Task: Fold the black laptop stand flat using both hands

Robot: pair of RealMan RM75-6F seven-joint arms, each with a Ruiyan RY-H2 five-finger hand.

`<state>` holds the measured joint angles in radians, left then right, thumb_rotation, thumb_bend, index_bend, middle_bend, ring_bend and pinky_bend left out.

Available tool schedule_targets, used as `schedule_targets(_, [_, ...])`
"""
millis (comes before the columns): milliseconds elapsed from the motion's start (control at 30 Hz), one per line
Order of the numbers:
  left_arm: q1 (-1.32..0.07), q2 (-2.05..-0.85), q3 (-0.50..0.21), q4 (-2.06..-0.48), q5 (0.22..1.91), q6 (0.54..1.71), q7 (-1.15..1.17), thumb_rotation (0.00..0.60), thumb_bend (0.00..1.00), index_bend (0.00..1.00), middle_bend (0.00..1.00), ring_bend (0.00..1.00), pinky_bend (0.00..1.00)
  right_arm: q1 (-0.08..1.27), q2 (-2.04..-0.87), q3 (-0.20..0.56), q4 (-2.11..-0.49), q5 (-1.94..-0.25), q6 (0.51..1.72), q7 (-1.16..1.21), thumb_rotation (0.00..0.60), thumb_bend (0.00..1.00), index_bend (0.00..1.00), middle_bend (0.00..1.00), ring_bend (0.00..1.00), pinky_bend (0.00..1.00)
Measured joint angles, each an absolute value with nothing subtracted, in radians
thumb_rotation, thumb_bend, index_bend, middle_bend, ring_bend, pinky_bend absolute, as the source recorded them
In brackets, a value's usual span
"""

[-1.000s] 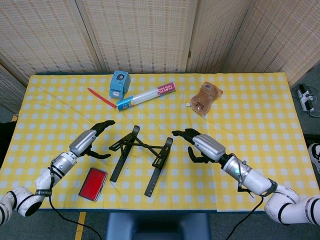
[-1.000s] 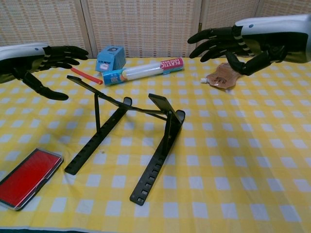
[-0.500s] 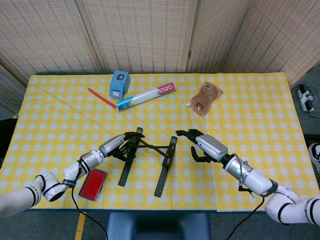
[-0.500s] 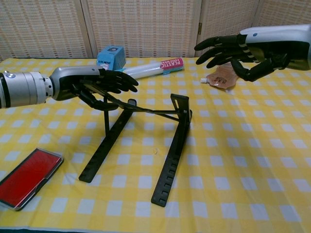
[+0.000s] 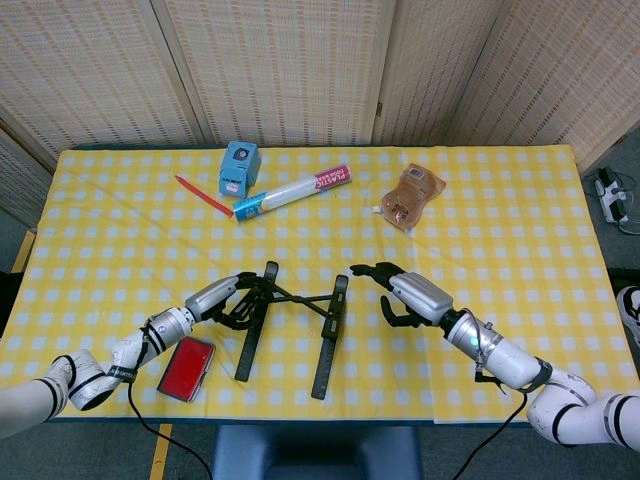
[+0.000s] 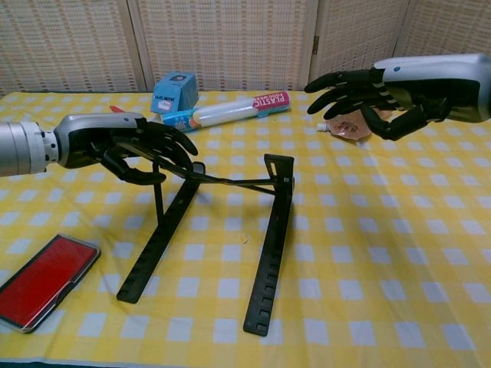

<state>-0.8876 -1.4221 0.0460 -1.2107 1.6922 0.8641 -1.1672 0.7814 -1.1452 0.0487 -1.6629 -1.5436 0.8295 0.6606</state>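
Observation:
The black laptop stand [image 5: 322, 336] sits at the table's front middle, its two long rails lying on the yellow checked cloth and its thin support arms raised. My left hand [image 5: 226, 295] grips the raised left support arm [image 6: 157, 165], fingers curled over the top and thumb underneath, as the chest view shows with the left hand [image 6: 130, 146]. My right hand [image 5: 402, 291] hovers open just right of the stand's right rail [image 6: 270, 244], fingers spread, touching nothing; in the chest view this right hand [image 6: 367, 88] is above and beyond the stand.
A red phone-like slab [image 5: 186, 367] lies close to the front edge, left of the stand. At the back lie a blue box [image 5: 239, 166], a red pen [image 5: 203, 195], a plastic-wrap tube [image 5: 292, 191] and a brown pouch [image 5: 411, 196].
My left hand has come in from the left and closed on the stand's raised left arm. The stand has shifted and its rails now lie nearly parallel. The right hand has barely moved.

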Motion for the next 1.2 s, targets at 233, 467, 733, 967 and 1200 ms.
schedule_targets(233, [-0.86,-1.369,0.112,-1.249,1.735,0.947,-1.196,0.6,0.41,0.3,0.37,0.23,0.0,0.791,-1.174,0.035,-1.644,-1.548,0.802,0.59,0.6,0.88,0.0,0.14,0.13,0.0])
schedule_targets(467, [-0.834,-1.336,0.146,-1.269,1.741,0.992,-1.191,0.6,0.41,0.3,0.37,0.23,0.0,0.819,-1.205,0.008,-1.662,-1.536,0.705,0.54,0.6,0.88,0.0,0.14,0.18,0.01])
schedule_targets(733, [-0.81,-1.315,0.173,-1.293,1.749,1.035,-1.189,0.6,0.41,0.27,0.36,0.22,0.0,0.815,-1.227,0.0,-1.669,-1.524,0.72,0.474,0.6,0.82,0.0,0.14,0.17,0.01])
schedule_targets(967, [-0.797,-1.334,0.166,-1.294,1.724,1.03,-1.109,0.6,0.4,0.09,0.19,0.08,0.0,0.794,-1.261,0.012,-1.666,-1.491,0.762,0.347,0.6,0.43,0.0,0.05,0.05,0.0])
schedule_targets(1200, [-0.77,-1.333,0.138,-1.328,1.679,1.049,-1.029,0.6,0.3,0.0,0.01,0.0,0.0,0.784,-1.312,0.039,-1.688,-1.426,0.79,0.209,0.6,0.29,0.0,0.0,0.02,0.0])
